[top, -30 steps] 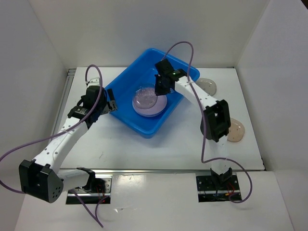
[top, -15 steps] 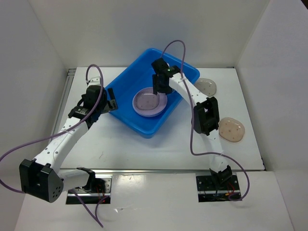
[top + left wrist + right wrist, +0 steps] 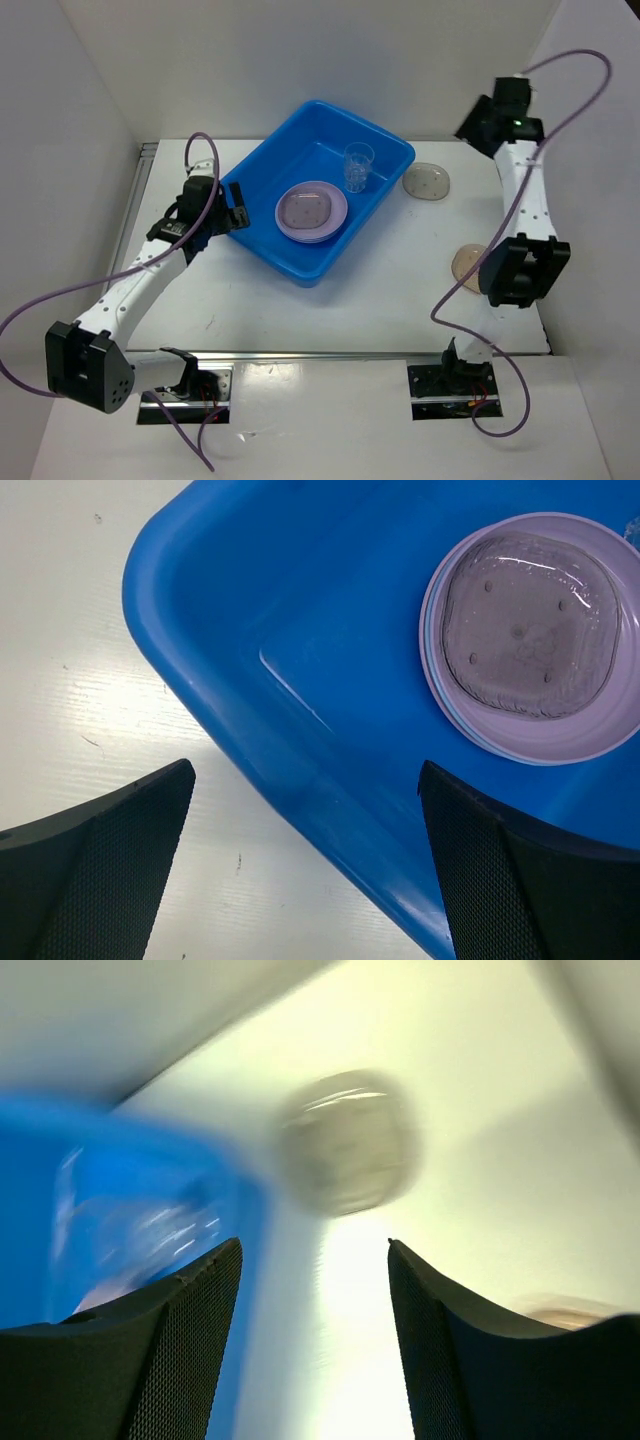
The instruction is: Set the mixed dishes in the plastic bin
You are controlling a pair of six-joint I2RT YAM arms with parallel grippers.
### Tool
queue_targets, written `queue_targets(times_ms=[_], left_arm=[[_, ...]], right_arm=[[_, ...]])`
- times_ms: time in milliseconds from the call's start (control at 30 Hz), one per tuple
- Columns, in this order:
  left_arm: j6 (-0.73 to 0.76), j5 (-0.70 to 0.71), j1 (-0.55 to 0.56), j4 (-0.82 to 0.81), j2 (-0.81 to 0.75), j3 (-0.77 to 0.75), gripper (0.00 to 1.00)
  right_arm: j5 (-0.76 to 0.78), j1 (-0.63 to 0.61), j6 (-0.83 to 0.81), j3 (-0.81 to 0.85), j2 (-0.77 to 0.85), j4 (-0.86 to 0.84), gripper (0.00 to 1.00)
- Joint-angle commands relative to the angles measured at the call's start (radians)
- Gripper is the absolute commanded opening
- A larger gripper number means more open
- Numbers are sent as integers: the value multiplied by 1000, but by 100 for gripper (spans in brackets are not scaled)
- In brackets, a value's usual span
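Sitting in the big bright-blue plastic bin (image 3: pixel 268 172) are stacked round lavender plates (image 3: pixel 338 216), a translucent speckled square plate (image 3: pixel 304 209) and a clear ribbed cup (image 3: pixel 359 166), while a far speckled plate (image 3: pixel 426 181) and a near speckled plate (image 3: pixel 466 262) lie on the white table (image 3: pixel 300 310) to its right, with the left gripper (image 3: pixel 305 775) and right gripper (image 3: pixel 313 1250) both splayed and empty.

The blue bin (image 3: pixel 290 160) holds stacked lavender plates (image 3: pixel 340 210) under 1 speckled plate (image 3: pixel 525 635), plus 1 upright clear cup (image 3: pixel 358 166). On the table, right of it, lie a grey speckled plate (image 3: pixel 427 181) and a tan speckled plate (image 3: pixel 468 265).

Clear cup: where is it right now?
In the top view, the cup stands upright inside the bin, near its right wall, just beyond the plate stack.
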State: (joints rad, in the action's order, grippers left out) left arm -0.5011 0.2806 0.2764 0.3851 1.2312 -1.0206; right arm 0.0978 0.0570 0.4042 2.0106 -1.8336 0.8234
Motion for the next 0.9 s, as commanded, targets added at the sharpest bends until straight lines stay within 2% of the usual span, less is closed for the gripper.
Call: queue_targets(times_ms=[0,167,400,867], left_arm=[[-2,-27,-6,-48,11,2,100],[-2,-27,-6,-48,21,2,100],[7,-9,-6,-48,30,2,100],[26,22,-6,-57,48,11,100]], right_arm=[[-9,104,24,-136,-49,5,66],[11,176,33,-171,-137,-6,61],[-64,176,62,-67,-323,-6,56],[-230,176,157,-13,-473,-99,51]])
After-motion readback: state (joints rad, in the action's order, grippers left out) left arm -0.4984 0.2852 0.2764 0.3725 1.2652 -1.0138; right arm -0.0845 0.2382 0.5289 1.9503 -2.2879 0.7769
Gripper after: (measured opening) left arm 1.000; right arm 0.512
